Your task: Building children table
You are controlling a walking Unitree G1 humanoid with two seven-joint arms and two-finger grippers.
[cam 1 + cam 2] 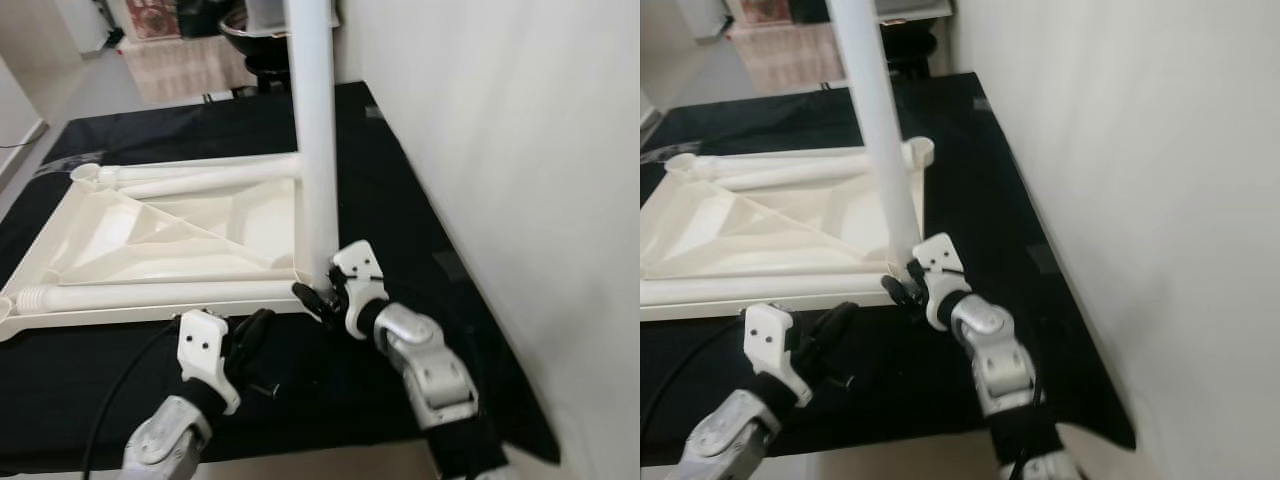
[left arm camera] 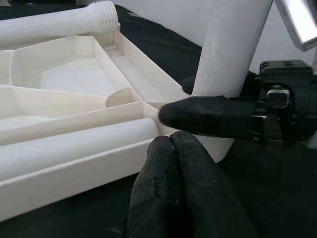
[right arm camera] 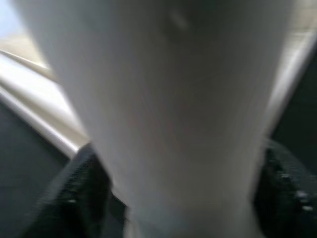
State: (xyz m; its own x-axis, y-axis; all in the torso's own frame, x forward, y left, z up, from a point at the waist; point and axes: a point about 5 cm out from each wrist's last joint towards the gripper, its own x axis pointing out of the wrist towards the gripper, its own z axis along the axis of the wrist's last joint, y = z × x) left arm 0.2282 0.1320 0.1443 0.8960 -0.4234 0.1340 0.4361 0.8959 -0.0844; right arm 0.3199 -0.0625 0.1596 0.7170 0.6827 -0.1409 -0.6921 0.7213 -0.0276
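My right end effector clamps the base of the upright white leg at the upturned tabletop's corner. Left end effector closed, empty. Smooth, light, rigid plastic; grip low.

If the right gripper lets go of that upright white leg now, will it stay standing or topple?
Probably not safe yet. The leg is tall and slim, standing at the tabletop's corner, so it likely tips if not fully seated. The right gripper clasps its base. It looks like smooth, stiff plastic, so it may slip or roll.
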